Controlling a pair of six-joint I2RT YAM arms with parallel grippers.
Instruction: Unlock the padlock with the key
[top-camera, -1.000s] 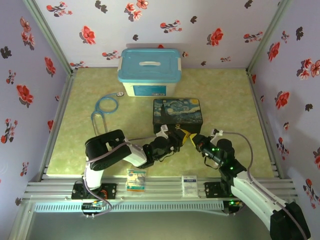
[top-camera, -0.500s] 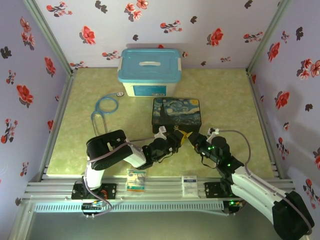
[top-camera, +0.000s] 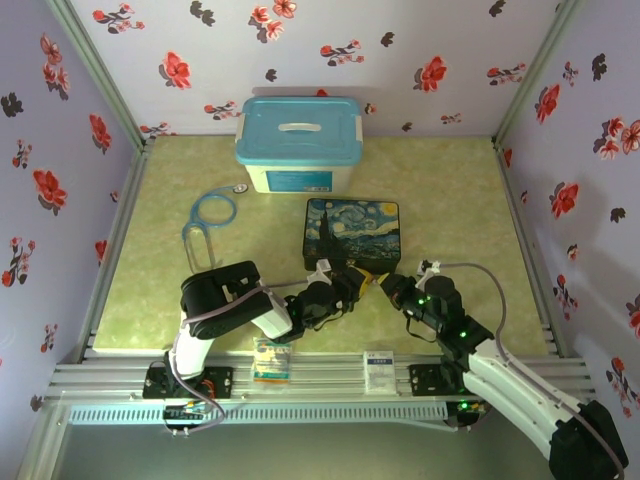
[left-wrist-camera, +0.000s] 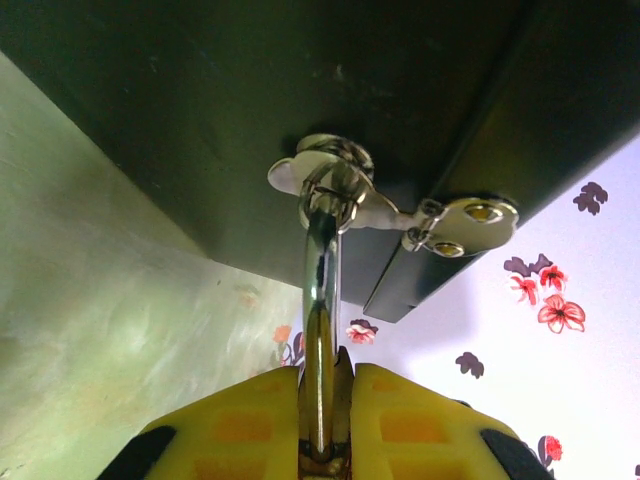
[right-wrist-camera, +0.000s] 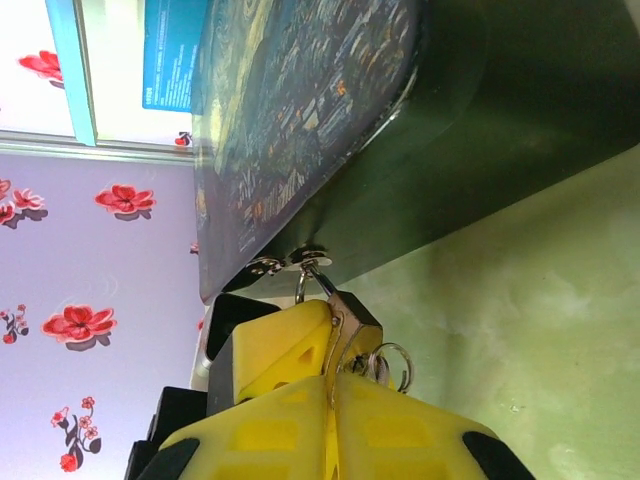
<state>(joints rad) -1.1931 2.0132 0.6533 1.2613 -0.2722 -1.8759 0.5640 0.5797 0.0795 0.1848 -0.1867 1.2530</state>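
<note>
The padlock hangs from the silver hasp on the front of the starry-night box. My left gripper comes in from the left. Its yellow fingers are shut on the padlock, whose silver shackle rises out of them to the hasp. My right gripper meets it from the right. In the right wrist view the brass padlock sits just past my right gripper, which is shut on the thin key. A key ring hangs beside it.
A white bin with a blue lid stands at the back. A blue looped tube lies left of the box. Two small packets rest on the near rail. Floral walls close in on three sides.
The right gripper held its place at the padlock, opening briefly and closing again. The left gripper moved down a little.
</note>
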